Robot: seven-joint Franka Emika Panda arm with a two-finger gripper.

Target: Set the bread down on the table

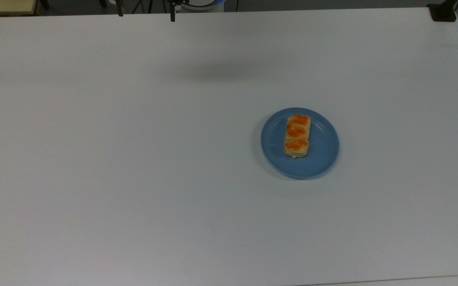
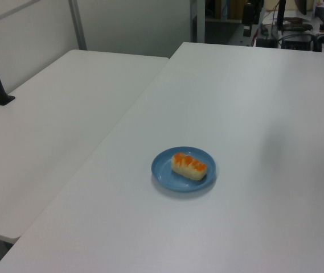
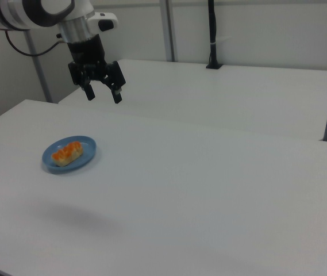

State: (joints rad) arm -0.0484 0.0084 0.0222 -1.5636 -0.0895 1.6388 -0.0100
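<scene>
The table (image 1: 133,178), a plain white rectangular top, fills nearly the whole top view, its far edge running along the upper margin of the frame; a soft grey shadow (image 1: 217,71) lies on it in the upper centre of the top view, and again in the lower left of the right view. A second white table (image 2: 53,131) stands beside the first, occupying the left half of the left view and the upper right of the right view; a narrow seam separates the two tops. Pale partition walls (image 2: 133,23) with grey metal uprights close the room at the top of the left view. A black post (image 3: 212,34) rises from a foot on the second table, upper centre of the right view; cables and dark equipment (image 2: 290,28) crowd the upper right corner of the left view. The robot arm (image 3: 31,14), white with black joints, enters from the upper left corner of the right view. The gripper (image 3: 102,94) hangs in the air in the upper left of the right view, above the table's far edge and well apart from the plate; its two black fingers are spread wide and hold nothing. The blue plate (image 1: 320,159), round, rests on the table right of centre in the top view. The bread (image 1: 297,136) lies on the plate, slightly off centre, its three orange bumps upward; it is not on the bare table.
</scene>
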